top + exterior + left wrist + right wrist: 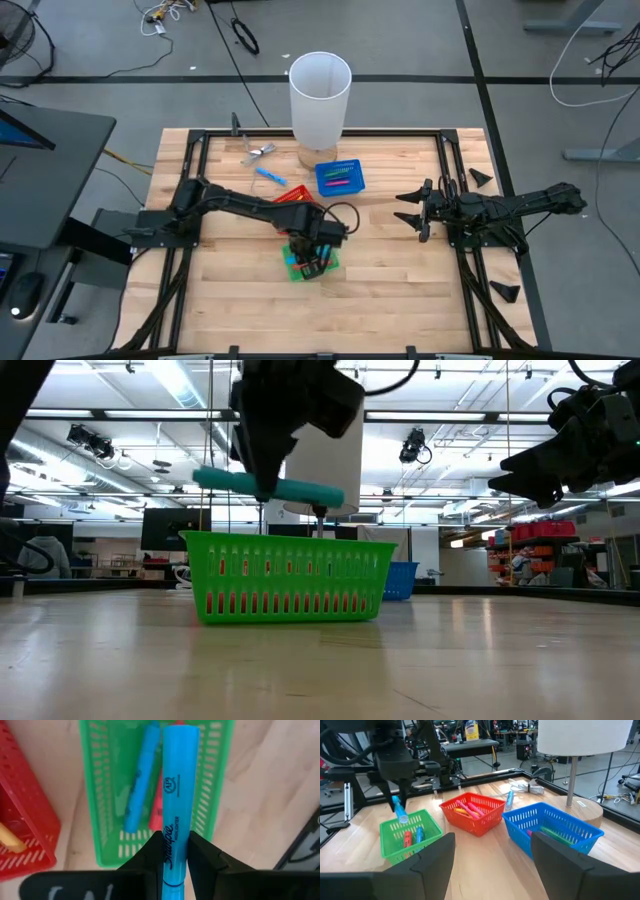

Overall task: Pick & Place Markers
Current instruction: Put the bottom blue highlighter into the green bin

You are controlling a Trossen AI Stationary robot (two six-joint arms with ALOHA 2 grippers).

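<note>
I am holding a light blue marker point(175, 795) in my left claw point(174, 851), both fingers point(145, 857) clamped on its lower barrel, and I am hovering just above the green basket point(210, 785). The relation that matters now is this — the marker's long axis is lying along the basket's long side, and in the low view it is hanging about level over the rim, not touching it. So the marker is directly above the compartment where I judge it should fall, and nothing stands between. Inside the basket another light blue marker point(140, 785) and a red marker point(157, 807) are already lying, also roughly lengthwise. The red basket point(475, 812) is sitting just beside, so a sideways drift toward it would be the risk. My right claw point(418, 212) is waiting with its fingers wide apart and empty, well apart from the baskets, over the right part of the worktop point(400, 290) — the left one is clearly the nearer. One more light blue marker point(268, 176) is lying loose on the worktop near the blue basket point(340, 177).
</note>
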